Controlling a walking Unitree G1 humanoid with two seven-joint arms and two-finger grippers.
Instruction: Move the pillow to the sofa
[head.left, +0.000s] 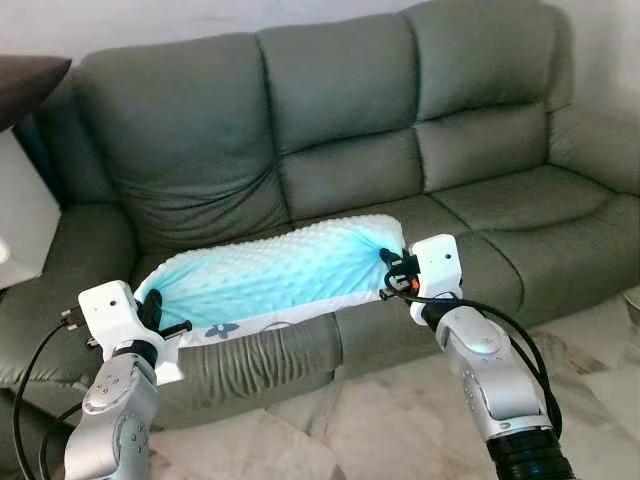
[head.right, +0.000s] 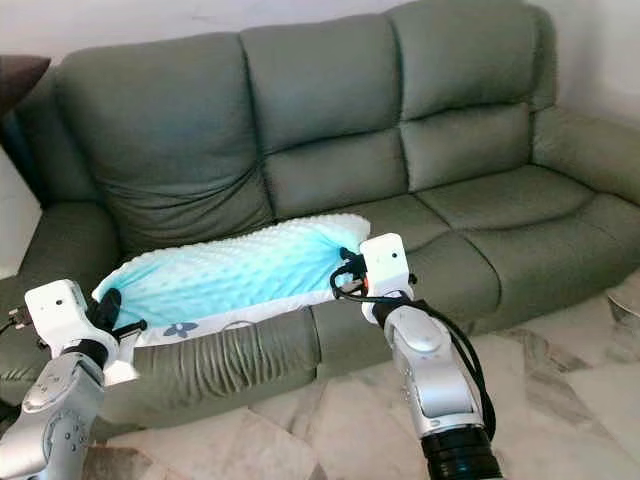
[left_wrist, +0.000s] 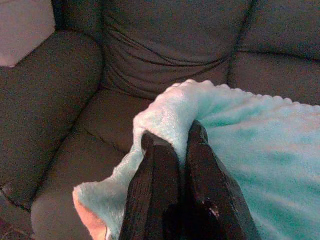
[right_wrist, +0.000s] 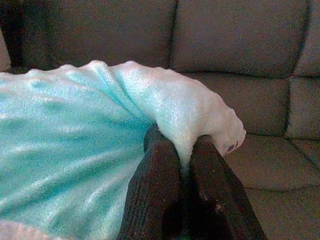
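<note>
Pillow (head.left: 285, 272), pale turquoise with a dimpled plush face and a white underside printed with small dark flowers, stretches lengthwise over the front part of the sofa (head.left: 340, 150) seat. It spans from the sofa's left cushion to the middle one, well short of the backrest, and its lower edge hangs over the seat's front lip.

The left gripper (left_wrist: 175, 145) pinches the pillow's end nearest the sofa's left armrest; in the left wrist view its two black fingers (left_wrist: 152, 185) sit nearly together with a fold of plush squeezed between them. The right gripper (right_wrist: 181, 147) has the opposite end, above the sofa's middle cushion, its fingers likewise closed tight on a bunched white corner of fabric. Both silver arms reach in from the floor side of the sofa, black cables looping beside each wrist.

The sofa is grey-green leather with three seats. Pale marbled floor tiles (head.left: 390, 420) lie in front of it, and a dark cushion (head.left: 28, 82) shows beyond its left armrest.
</note>
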